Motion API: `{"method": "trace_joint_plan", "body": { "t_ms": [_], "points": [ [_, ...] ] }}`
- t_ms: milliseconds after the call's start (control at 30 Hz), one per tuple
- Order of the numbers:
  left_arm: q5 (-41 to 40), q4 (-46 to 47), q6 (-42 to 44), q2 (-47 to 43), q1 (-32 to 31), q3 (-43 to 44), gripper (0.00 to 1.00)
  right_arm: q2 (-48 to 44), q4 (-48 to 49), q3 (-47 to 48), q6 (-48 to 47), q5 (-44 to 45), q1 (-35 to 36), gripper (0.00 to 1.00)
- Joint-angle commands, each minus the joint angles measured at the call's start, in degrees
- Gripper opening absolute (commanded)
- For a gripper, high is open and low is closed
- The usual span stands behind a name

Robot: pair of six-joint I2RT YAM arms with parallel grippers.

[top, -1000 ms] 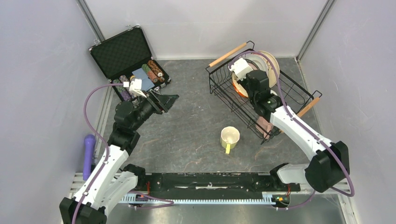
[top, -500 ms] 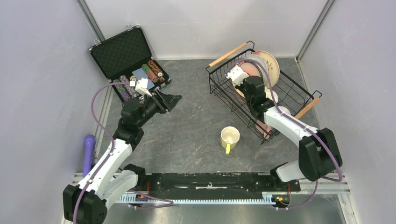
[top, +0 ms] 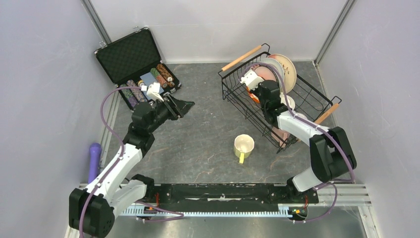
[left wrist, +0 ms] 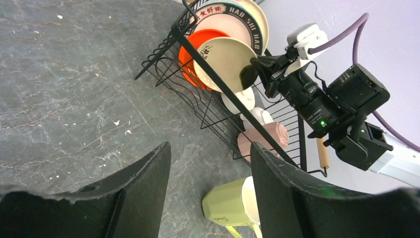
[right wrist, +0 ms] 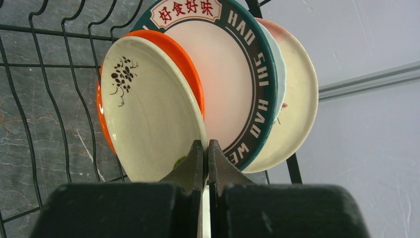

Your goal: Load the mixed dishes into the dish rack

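Grey worktop [top: 198,134] carrying mug [top: 243,145] outside rack [top: 241,58]: probably light, rigid, slick, breakable; gripping best across rim. Left jaws gaping; right jaws clenched on the cream plate's rim.

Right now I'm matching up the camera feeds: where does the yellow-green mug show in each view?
Top external: the yellow-green mug sits near the picture's centre, below and slightly left of the orange plate.
Left wrist: the mug is at the bottom edge, right of centre, with the orange plate at the top.
Right wrist: the mug is not in it.
Shared landmark: the orange plate, which also shows in the right wrist view.
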Motion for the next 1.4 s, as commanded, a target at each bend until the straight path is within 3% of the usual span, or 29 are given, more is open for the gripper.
{"method": "trace_joint_plan", "body": {
  "t_ms": [0,167,300,433,500,700,767,1067,1200,1367],
  "points": [
    [2.33,2.28,1.94,1.42,-0.19,1.62,0.66,1.55,5.16,-0.18,0.60,-2.14,-0.41,0.00],
    [2.61,-0.29,1.86,3.87,-1.14,3.10,0.66,2.13,6.18,-0.50,3.16,-4.52,-0.76,0.00],
    [1.14,-10.59,6.37,8.25,-5.23,8.14,0.68,3.44,3.64,1.85,6.30,-5.79,-1.57,0.02],
    [0.35,-15.57,8.43,11.19,-8.20,10.03,0.70,4.22,-1.71,5.09,8.89,-9.49,-3.03,0.20],
    [0.17,-16.87,8.85,11.87,-8.86,10.46,0.70,4.02,-1.69,4.96,9.45,-9.24,-3.28,0.38],
    [-0.69,-21.11,10.72,13.58,-10.96,13.25,0.69,2.45,-3.19,6.40,9.72,-8.90,-3.32,0.45],
    [-0.85,-22.19,10.89,14.74,-12.48,14.28,0.70,1.46,-4.74,7.60,9.91,-9.96,-3.36,0.53],
    [-5.43,-21.09,4.99,22.22,-24.82,15.94,0.74,-10.34,-9.09,7.45,22.40,-21.55,-3.34,0.66],
    [-8.78,-21.20,2.94,26.14,-30.24,18.04,0.74,-17.90,-9.22,3.08,29.64,-21.78,-3.34,0.68],
    [-12.91,-25.75,3.61,30.50,-36.05,23.21,0.73,-26.71,-12.10,-1.30,30.27,-21.78,-3.39,0.70]
  ]
}}
